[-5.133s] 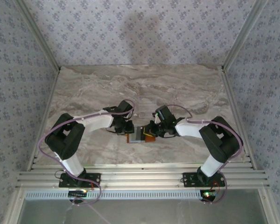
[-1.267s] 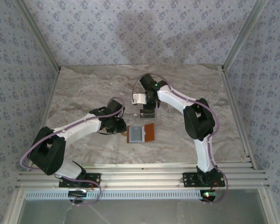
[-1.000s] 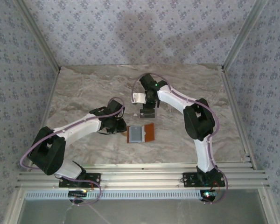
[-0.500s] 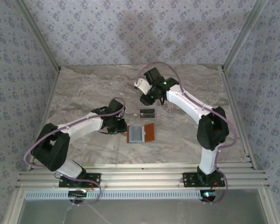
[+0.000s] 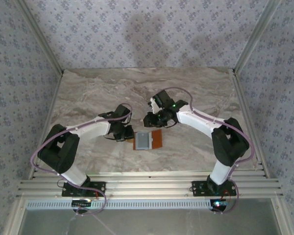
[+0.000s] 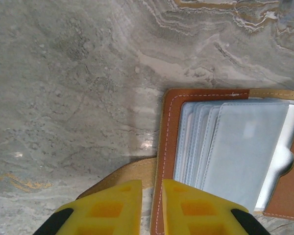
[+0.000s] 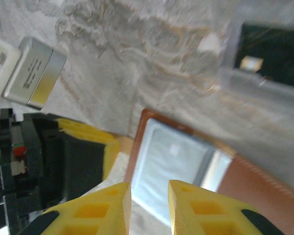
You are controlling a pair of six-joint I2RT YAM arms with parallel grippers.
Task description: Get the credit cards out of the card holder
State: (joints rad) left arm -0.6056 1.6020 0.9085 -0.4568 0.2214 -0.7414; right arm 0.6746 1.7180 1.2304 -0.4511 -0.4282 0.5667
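**Risk of dragging the holder instead of freeing a card**

Find the holder (image 5: 148, 140) open and flat on the table (image 5: 88, 98), clear sleeves (image 6: 235, 147) facing up, between both grippers. Note 1 dark card (image 7: 277, 51) already out, lying in a clear plastic box just beyond the holder's far edge. Suspect at least 1 more inside, going by a pale edge at the top sleeve's notch; cannot confirm.

See the left gripper (image 6: 152, 185) at the holder's left edge, fingers nearly together, a slim gap over the stitched rim and a tan flap. Cannot tell whether pinching or only hovering. See the right gripper (image 7: 149, 186) near the holder's far edge, fingers a little apart, nothing between.

Possible trouble, as a guess:
- Sliding or lifting the whole holder, given a weak pin on the left during a pull from the right.
- Pinching slippery sleeve plastic rather than a card, given so little exposed edge.
- Catching 2 sleeves at once, given the fanned stack.
- Knocking the dark card, given its spot close by the right wrist.
- Bumping gripper against gripper, given the tight spacing.

Writing: spot printed lines on a grey box (image 7: 34, 73) by the left gripper, too blurred to read. No brand legible on holder or card.
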